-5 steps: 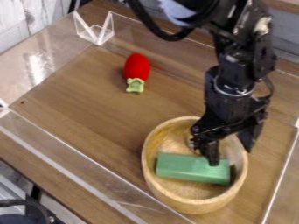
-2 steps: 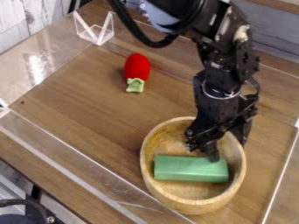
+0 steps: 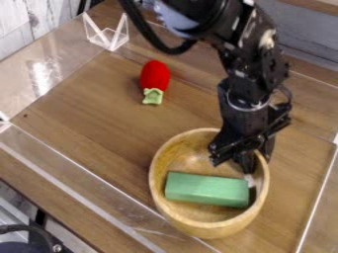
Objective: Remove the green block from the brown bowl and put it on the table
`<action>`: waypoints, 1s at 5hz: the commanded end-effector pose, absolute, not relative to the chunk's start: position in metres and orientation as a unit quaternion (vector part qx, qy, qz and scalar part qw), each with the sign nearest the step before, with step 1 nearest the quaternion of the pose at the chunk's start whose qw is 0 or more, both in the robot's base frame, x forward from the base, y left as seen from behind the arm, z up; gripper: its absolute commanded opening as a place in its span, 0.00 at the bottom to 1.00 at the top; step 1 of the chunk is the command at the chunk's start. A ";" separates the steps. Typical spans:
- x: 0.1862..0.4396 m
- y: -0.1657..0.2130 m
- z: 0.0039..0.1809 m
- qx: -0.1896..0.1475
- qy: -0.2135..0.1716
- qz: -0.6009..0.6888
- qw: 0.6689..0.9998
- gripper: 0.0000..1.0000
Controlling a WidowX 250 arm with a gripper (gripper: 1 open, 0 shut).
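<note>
Now green block (image 3: pixel 207 189) flat in brown bowl (image 3: pixel 179 216), long axis left-right, gripper (image 3: pixel 242 174) touching its right end.

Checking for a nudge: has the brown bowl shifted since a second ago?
Yes. The brown bowl slid left, toward the near clear wall, carrying the green block.

The round, shallow bowl of light tan wood (image 3: pixel 211 188) sits on the brown wood-grain tabletop (image 3: pixel 93 119), toward its near right part. Inside the bowl lies the flat mint-green rectangular bar (image 3: pixel 207 189), lengthwise across the middle. The black gripper (image 3: pixel 244 170) reaches down into the bowl at the bar's right end (seemingly touching it). Well apart, behind and to the left, the red pepper-like toy (image 3: pixel 154 81) lies on the tabletop.
</note>
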State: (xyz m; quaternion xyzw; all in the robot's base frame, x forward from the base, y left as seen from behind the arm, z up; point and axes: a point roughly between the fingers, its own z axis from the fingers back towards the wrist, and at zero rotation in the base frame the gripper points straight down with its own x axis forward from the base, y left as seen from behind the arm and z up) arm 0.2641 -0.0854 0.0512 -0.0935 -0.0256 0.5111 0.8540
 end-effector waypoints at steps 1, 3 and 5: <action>0.270 -0.085 0.077 -0.111 -0.060 0.522 0.844 0.00; 0.273 -0.086 0.086 -0.122 -0.083 0.564 0.813 0.00; 0.260 -0.090 0.109 -0.139 -0.098 0.573 0.802 0.00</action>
